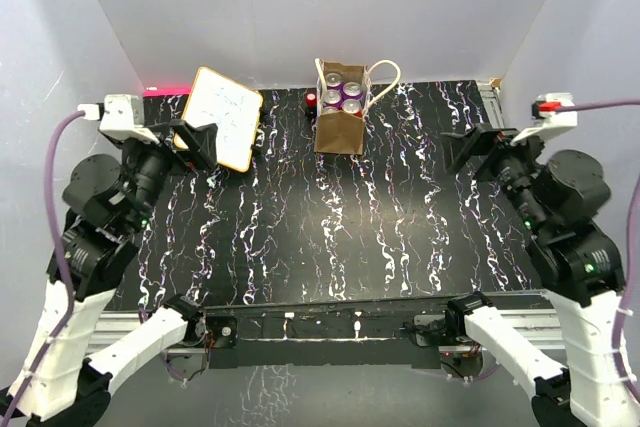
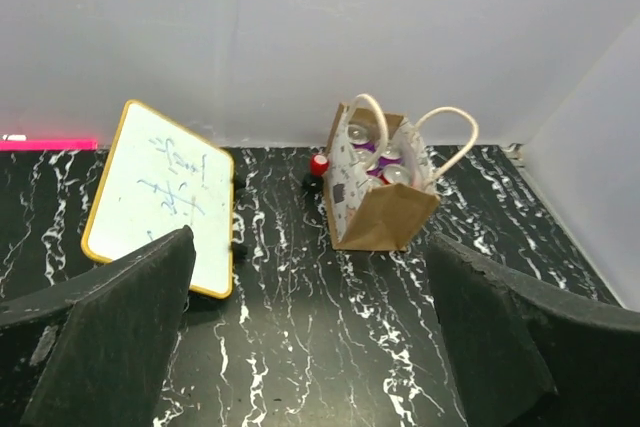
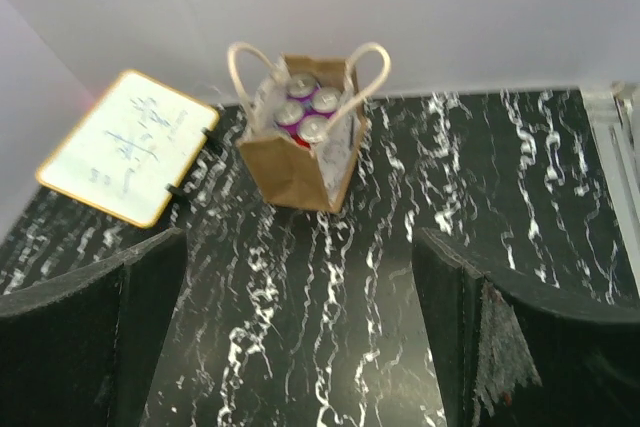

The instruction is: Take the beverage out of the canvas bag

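Black foam fingers [image 2: 120, 337] are gaping wide on your left gripper [image 2: 310, 337] and right gripper [image 3: 300, 337], both holding nothing; well ahead, the canvas bag [image 1: 338, 132] is standing upright near the far edge of the table [image 1: 300, 237], beverage cans [image 1: 342, 92] showing inside, a whiteboard [image 1: 225, 117] sitting nearby.

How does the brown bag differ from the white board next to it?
The canvas bag is boxy and tan-brown; the whiteboard is flat, white, yellow-rimmed. The canvas bag stands upright holding cans; the whiteboard sits tilted, bearing handwriting. Both rest at the far side of the table.
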